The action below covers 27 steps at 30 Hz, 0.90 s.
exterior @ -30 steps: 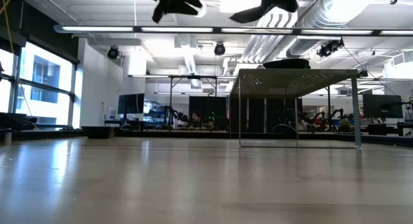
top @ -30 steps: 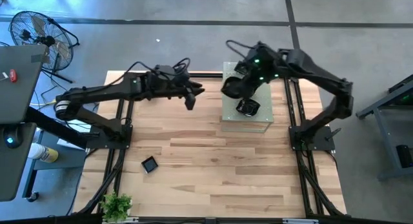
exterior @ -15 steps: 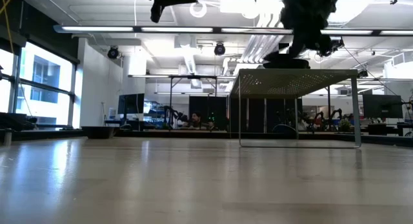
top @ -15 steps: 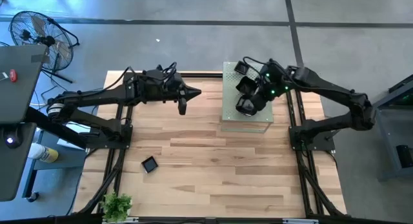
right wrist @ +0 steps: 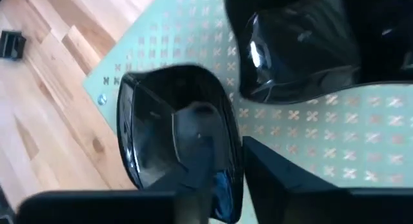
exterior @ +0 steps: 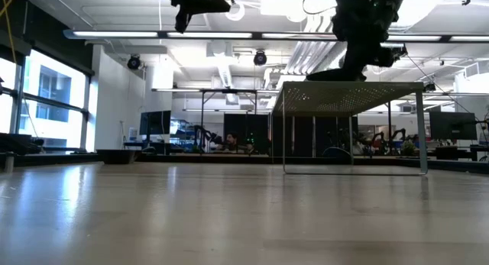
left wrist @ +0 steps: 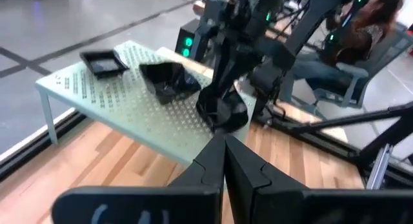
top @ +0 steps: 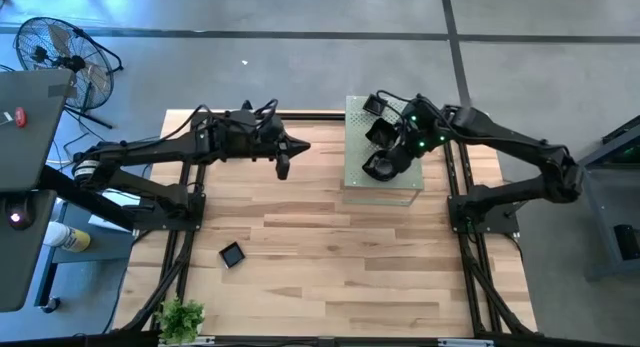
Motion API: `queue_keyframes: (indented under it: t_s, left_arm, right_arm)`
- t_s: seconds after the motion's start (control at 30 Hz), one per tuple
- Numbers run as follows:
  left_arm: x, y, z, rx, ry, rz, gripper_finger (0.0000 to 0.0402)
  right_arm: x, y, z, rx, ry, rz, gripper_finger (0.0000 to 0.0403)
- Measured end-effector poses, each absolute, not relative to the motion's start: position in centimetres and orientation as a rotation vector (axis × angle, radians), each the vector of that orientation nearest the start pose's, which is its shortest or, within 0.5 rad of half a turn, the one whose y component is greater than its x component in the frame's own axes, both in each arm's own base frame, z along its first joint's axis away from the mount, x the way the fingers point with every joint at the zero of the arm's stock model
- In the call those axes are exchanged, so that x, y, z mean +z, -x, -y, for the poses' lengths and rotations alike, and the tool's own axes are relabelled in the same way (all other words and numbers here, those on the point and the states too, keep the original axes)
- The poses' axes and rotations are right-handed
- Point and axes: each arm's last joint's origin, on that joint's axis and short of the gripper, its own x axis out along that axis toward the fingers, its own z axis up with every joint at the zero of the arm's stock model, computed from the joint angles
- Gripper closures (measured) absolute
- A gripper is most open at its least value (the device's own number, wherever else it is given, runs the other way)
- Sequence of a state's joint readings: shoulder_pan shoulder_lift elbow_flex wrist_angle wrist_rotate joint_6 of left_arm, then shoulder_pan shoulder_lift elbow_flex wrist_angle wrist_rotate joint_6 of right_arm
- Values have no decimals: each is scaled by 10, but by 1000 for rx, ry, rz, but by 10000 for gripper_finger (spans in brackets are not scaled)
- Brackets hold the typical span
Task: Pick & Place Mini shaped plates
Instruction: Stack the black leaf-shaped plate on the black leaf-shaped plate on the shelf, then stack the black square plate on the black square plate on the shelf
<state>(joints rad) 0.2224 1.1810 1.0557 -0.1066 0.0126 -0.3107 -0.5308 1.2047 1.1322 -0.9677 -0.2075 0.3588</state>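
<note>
Three glossy black mini shaped plates lie on the pale green perforated board: one at its far edge, a wavy one in the middle, and a rounded-square one near its front edge. My right gripper is open just above that plate, one finger inside it and one outside its rim. My left gripper hangs shut and empty in the air, left of the board. Another small square plate lies flat on the wooden table, near left.
The board stands on thin legs at the table's far middle, with open room under it. A small green plant sits at the table's near left corner. A fan and a desk stand beyond the table's left side.
My right gripper has come down from high above onto the board's near part, where the rounded-square plate lies. My left gripper has shut and drawn back a little toward the table's left edge, staying high.
</note>
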Motion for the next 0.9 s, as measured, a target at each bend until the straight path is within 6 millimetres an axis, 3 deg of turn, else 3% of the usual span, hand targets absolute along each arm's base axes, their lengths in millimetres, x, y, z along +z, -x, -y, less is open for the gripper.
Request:
queue_keyframes:
  t_s: [0.17, 0.27, 0.37, 0.53, 0.7, 0.9]
  left_arm:
    - [352, -247, -55, 222, 329, -278, 397]
    - [349, -239, -52, 202, 341, -347, 397]
    - [345, -225, -48, 189, 359, -450, 397]
    - [329, -196, -41, 203, 400, -726, 397]
    - [297, -175, -26, 172, 428, -954, 397]
    - [234, -160, 2, 105, 558, -1125, 397]
  right_arm:
    - [327, -191, 107, -506, -666, -894, 286]
    - [343, -188, 104, -491, -649, -837, 280]
    - [352, -186, 95, -461, -609, -804, 301]
    - [351, -189, 82, -413, -580, -786, 385]
    - [350, -199, 70, -380, -541, -781, 380]
    - [354, -205, 64, -350, -526, -728, 389]
